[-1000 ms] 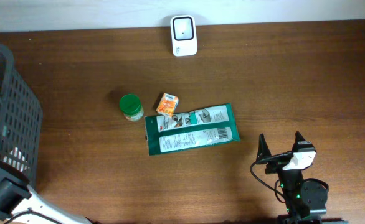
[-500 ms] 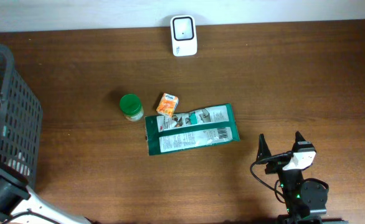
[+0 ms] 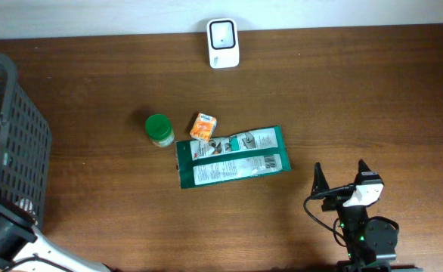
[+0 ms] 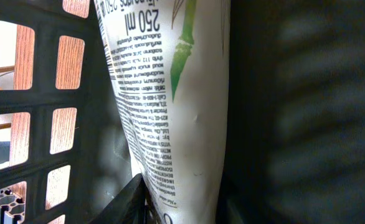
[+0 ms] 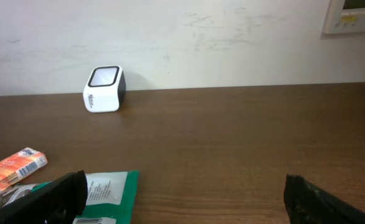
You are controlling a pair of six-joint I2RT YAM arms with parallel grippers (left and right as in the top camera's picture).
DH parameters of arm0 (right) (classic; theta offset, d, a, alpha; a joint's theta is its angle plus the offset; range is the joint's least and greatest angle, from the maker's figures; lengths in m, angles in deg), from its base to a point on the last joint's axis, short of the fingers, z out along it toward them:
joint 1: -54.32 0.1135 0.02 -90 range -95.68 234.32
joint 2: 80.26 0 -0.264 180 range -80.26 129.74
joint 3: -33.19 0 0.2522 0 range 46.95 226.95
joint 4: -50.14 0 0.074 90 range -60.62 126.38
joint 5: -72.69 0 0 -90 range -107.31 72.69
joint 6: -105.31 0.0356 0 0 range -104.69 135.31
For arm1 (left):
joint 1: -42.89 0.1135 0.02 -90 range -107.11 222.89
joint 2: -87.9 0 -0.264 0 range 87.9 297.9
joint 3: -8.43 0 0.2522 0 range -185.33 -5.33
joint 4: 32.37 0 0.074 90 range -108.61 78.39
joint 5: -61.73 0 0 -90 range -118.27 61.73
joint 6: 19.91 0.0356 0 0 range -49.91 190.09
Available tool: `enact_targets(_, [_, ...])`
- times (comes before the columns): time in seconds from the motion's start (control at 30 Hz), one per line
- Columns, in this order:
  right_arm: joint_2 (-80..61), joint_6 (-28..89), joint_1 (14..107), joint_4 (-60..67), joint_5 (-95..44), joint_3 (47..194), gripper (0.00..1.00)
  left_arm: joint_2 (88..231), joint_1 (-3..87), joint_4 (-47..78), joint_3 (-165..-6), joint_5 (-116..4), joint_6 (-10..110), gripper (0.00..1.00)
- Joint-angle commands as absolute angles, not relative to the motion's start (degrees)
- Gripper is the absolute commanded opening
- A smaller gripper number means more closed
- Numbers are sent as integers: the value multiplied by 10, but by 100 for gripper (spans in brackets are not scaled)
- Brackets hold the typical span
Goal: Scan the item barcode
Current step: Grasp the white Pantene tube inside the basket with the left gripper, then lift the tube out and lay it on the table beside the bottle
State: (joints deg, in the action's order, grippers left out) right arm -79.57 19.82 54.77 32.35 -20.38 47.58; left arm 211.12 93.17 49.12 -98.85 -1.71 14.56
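Observation:
In the left wrist view a white tube (image 4: 170, 93) with small black print and a green leaf design stands inside the dark mesh basket (image 4: 39, 124). My left gripper (image 4: 182, 208) is closing on its lower end. One black finger (image 4: 129, 199) presses its left side and the other is lost in shadow. From overhead the basket (image 3: 17, 143) hides this gripper. The white barcode scanner (image 3: 223, 43) stands at the table's far edge, also visible as the scanner (image 5: 104, 89) by the wall. My right gripper (image 3: 340, 172) rests open near the front right, nothing between its fingers.
A green and white pouch (image 3: 233, 156) lies mid-table, with an orange box (image 3: 202, 126) and a green-lidded jar (image 3: 159, 129) just behind it. The pouch corner (image 5: 108, 186) sits close to my right gripper's left finger. The wall runs behind the scanner.
The pale patches seen through the basket mesh from overhead have shifted slightly. The right arm and the items on the table have not moved.

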Motion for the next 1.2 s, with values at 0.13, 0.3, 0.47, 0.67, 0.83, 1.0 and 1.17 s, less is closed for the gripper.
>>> enact_targets(0.13, [-800,202,547,321,-205,473,98,2108,936,502,-991,-15,144,17])
enact_targets(0.3, [-800,202,547,321,-205,473,98,2108,936,540,-1035,-23,144,3])
enact_targets(0.47, [-800,202,547,321,-205,473,98,2105,933,581,-1095,-37,144,0])
enact_targets(0.67, [-800,202,547,321,-205,473,98,2093,903,632,-1197,-51,144,0])
enact_targets(0.83, [-800,202,547,321,-205,473,98,2079,859,661,-1282,-51,145,0])
enact_targets(1.0, [-800,202,547,321,-205,473,98,2052,804,665,-1381,-49,191,0])
enact_targets(1.17, [-800,202,547,321,-205,473,98,2010,758,665,-1506,-49,203,0])
